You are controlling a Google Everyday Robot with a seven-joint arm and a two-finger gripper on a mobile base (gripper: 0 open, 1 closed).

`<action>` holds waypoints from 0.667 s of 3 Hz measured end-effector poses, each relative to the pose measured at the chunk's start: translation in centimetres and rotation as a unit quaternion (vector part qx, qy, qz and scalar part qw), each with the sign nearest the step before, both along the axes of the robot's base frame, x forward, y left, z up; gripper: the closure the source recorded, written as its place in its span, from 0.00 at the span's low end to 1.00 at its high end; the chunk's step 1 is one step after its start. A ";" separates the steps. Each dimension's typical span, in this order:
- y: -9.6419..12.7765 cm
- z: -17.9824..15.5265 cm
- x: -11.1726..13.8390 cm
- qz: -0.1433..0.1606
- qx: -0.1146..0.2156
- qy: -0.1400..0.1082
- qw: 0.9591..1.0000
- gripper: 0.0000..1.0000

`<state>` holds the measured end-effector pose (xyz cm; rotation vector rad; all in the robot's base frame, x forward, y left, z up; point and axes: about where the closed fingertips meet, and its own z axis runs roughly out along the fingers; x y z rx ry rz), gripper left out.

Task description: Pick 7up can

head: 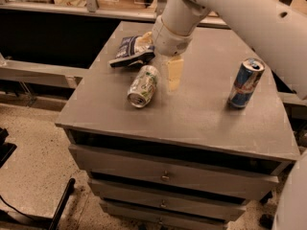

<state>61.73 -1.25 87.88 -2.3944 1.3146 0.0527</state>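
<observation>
Gripper (175,75) is hovering just beside the 7up can (143,86), which is lying on its side on the cabinet top (192,114); claw apart.

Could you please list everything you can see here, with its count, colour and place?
7up can: one, silver-white with green, lying on its side, left of centre on the cabinet top.
Snack bag: one, blue and white, behind the 7up can.
Blue can: one, blue and silver, upright on the right side.
Cabinet: one, grey, bearing all three.
Arm: one, white, reaching in from the upper right.
Gripper: one, pale yellow, over the top just right of the 7up can.
</observation>
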 end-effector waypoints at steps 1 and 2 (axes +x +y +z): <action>0.0 0.0 0.0 0.007 0.000 -0.002 1.000 0.00; 0.6 -0.5 0.0 0.032 -0.019 0.005 0.999 0.00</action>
